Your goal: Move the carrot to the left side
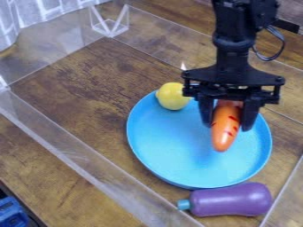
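The carrot (225, 129) is orange with dark ridge lines and hangs point down over the blue plate (166, 146), right of its middle. My gripper (231, 105) comes down from above and is shut on the carrot's top end, which sits between the black fingers (208, 103). I cannot tell whether the carrot's tip touches the plate.
A yellow lemon (173, 95) rests on the plate's upper left rim, just left of the gripper. A purple eggplant (235, 200) lies on the wooden table (83, 89) below the plate. Clear plastic walls (71, 168) bound the workspace at left and front.
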You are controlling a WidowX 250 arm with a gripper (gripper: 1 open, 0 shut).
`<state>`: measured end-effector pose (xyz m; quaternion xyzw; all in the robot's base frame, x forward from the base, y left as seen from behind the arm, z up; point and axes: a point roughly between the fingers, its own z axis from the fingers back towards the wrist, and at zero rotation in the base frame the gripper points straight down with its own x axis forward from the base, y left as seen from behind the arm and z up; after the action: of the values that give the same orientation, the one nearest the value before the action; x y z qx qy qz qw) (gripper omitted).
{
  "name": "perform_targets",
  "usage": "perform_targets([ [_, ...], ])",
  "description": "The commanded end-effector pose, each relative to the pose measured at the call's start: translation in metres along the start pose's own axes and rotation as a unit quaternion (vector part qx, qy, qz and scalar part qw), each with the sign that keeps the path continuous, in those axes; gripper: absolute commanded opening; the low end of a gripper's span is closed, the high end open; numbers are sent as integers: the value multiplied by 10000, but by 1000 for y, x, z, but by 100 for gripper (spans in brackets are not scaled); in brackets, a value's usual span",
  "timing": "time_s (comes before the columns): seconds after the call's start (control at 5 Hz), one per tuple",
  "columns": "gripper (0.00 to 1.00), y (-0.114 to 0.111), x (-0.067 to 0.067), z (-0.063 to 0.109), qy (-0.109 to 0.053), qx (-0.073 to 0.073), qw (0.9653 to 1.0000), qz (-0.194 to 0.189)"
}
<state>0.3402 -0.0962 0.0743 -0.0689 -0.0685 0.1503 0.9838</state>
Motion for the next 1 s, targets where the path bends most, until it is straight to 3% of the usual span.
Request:
perform_targets([
  [0.0, 0, -6, 13, 21, -318, -98, 9990, -303],
  [0.2, 100, -14, 16, 4, -273, 0, 9985, -480],
  [0.4, 100, -24, 16, -16, -237, 38, 9983, -539],
  [0.8, 100, -30, 21, -16, -222, 66, 9972, -714],
])
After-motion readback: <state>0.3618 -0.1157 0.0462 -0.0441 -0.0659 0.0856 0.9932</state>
